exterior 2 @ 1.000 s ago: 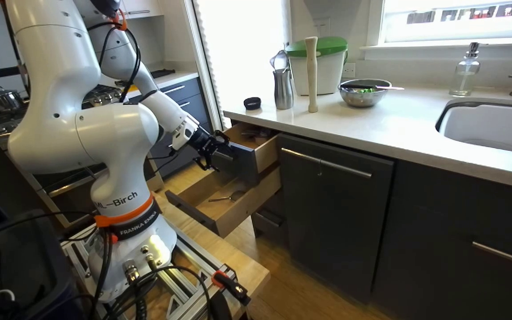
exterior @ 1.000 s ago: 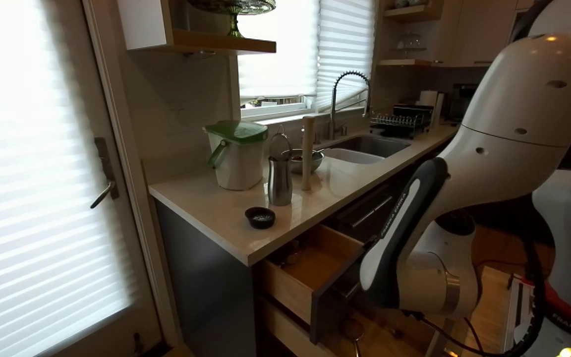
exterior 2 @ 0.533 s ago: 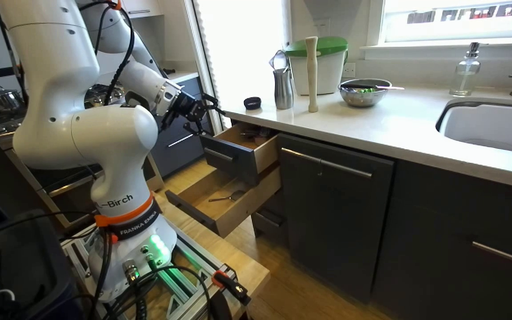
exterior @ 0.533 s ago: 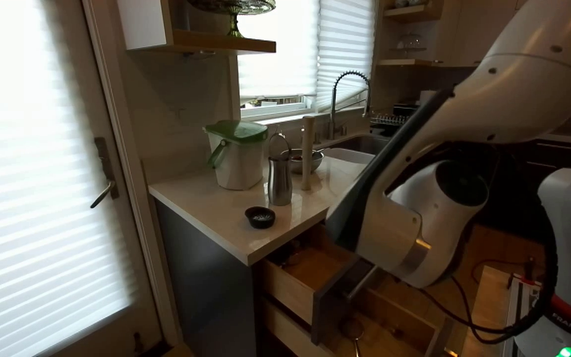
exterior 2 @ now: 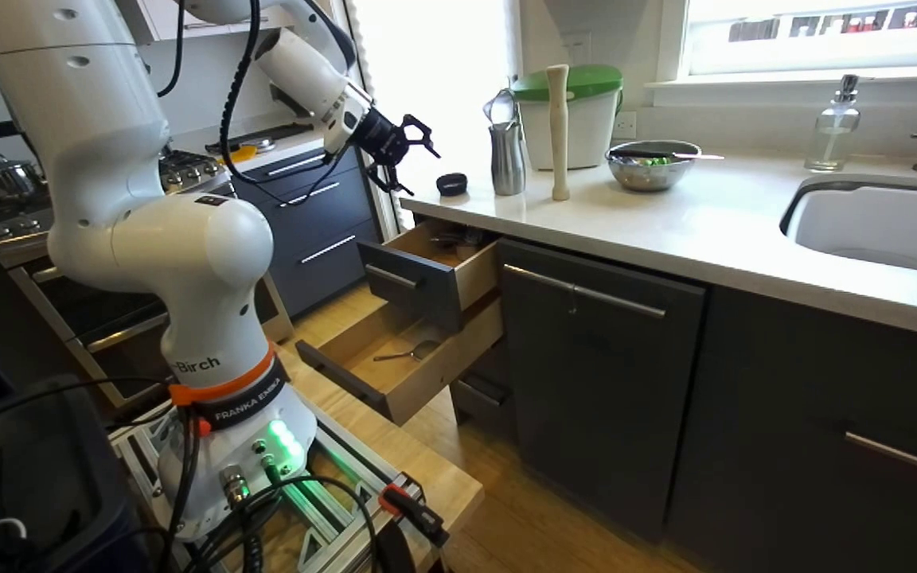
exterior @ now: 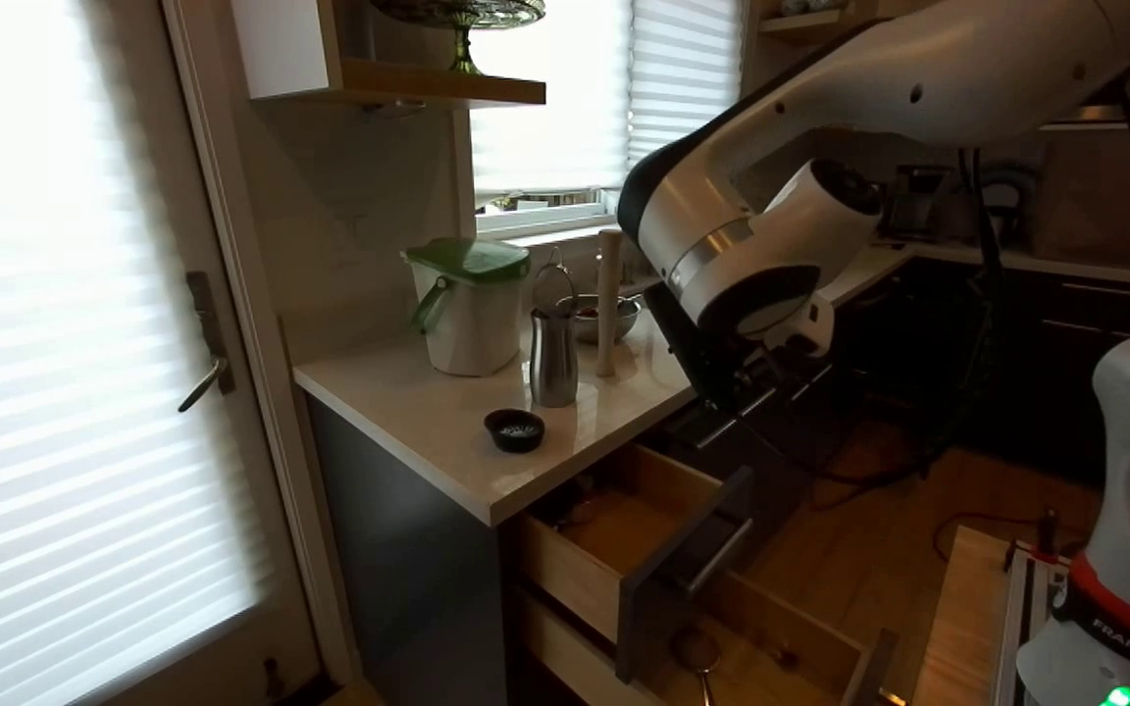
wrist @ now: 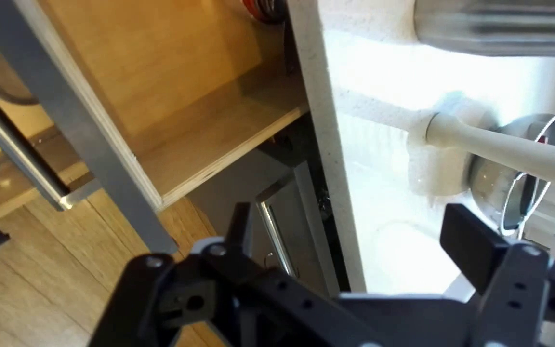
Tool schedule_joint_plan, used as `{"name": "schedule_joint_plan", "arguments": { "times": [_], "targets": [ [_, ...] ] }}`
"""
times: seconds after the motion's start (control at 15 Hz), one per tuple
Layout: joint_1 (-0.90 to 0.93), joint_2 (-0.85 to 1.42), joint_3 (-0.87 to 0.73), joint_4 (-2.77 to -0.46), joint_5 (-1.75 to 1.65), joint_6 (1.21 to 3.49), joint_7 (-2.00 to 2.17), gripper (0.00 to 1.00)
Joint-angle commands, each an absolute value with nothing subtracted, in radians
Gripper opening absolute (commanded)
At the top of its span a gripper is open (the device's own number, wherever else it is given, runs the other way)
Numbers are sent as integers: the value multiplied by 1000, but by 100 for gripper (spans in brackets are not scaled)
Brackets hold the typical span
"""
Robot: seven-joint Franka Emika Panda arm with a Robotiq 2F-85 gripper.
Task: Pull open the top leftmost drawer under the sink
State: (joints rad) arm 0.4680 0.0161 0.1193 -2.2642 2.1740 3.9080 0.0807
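The top leftmost drawer [exterior 2: 415,282], with a dark flat front, a metal bar handle and a light wooden box, stands pulled out in both exterior views [exterior: 678,564]. Its front and box also show at the upper left of the wrist view [wrist: 85,130]. My gripper [exterior 2: 423,171] is open and empty, above and apart from this drawer, near the counter's corner. In the wrist view its fingers [wrist: 350,214] are spread wide with nothing between them. The sink's basin [exterior 2: 888,227] shows at the right in an exterior view. The faucet is hidden behind the arm or out of view.
A deeper wooden drawer [exterior 2: 427,390] below is also out, holding a strainer [exterior 2: 425,350]. On the counter [exterior 2: 713,215] stand a black dish [exterior 2: 451,185], steel cup [exterior 2: 508,159], wooden pestle [exterior 2: 559,135], green-lidded bin [exterior 2: 594,87] and metal bowl [exterior 2: 649,171]. A dark handled panel [exterior 2: 598,382] is beside the drawers.
My gripper has risen from beside the top drawer's handle to above the drawer, past counter height. The drawers look unmoved. The light on the robot base has turned from whitish to green.
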Motion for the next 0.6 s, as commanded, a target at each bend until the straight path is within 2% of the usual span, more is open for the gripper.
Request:
{"name": "schedule_joint_plan", "arguments": {
  "times": [0.0,0.53],
  "targets": [
    [379,57,188,-2201,2240,3830,179,100],
    [352,61,225,-2204,2210,3828,236,100]
  ]
}}
